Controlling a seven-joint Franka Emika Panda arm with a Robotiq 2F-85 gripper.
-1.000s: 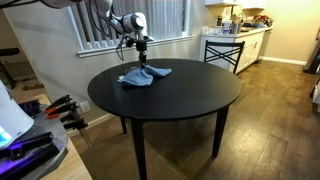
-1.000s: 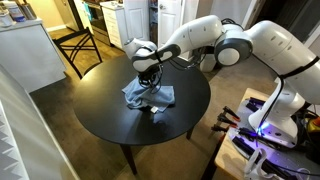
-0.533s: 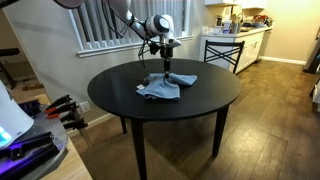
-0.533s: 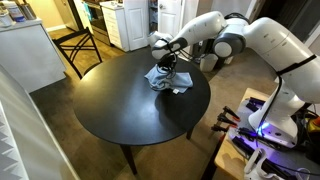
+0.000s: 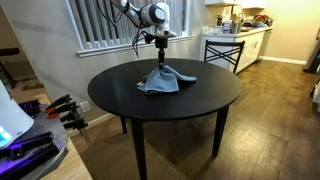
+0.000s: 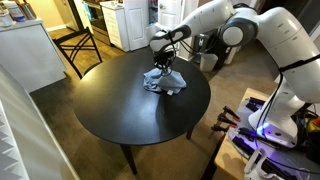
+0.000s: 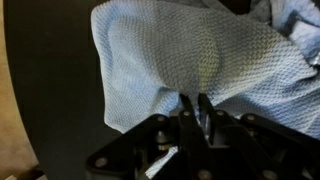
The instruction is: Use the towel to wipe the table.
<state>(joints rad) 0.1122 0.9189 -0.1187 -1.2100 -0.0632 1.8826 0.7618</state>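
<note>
A light blue towel (image 5: 160,81) lies on the round black table (image 5: 170,105), pulled up into a peak at its middle. It also shows in an exterior view (image 6: 166,80) and fills the wrist view (image 7: 200,60). My gripper (image 5: 162,58) is shut on the towel's peak and holds it lifted while the towel's edges rest on the table. It shows above the towel in an exterior view (image 6: 166,62), and in the wrist view (image 7: 194,108) the two fingers pinch the cloth.
A black chair (image 5: 224,50) stands behind the table near kitchen counters (image 5: 250,40). A window with blinds (image 5: 110,22) is at the back. Equipment with cables (image 5: 30,130) sits beside the table. A white cabinet (image 6: 25,55) and a chair (image 6: 85,45) stand across the room.
My gripper dragged the towel across the table from one side toward the middle, then rose, lifting the towel's centre into a peak.
</note>
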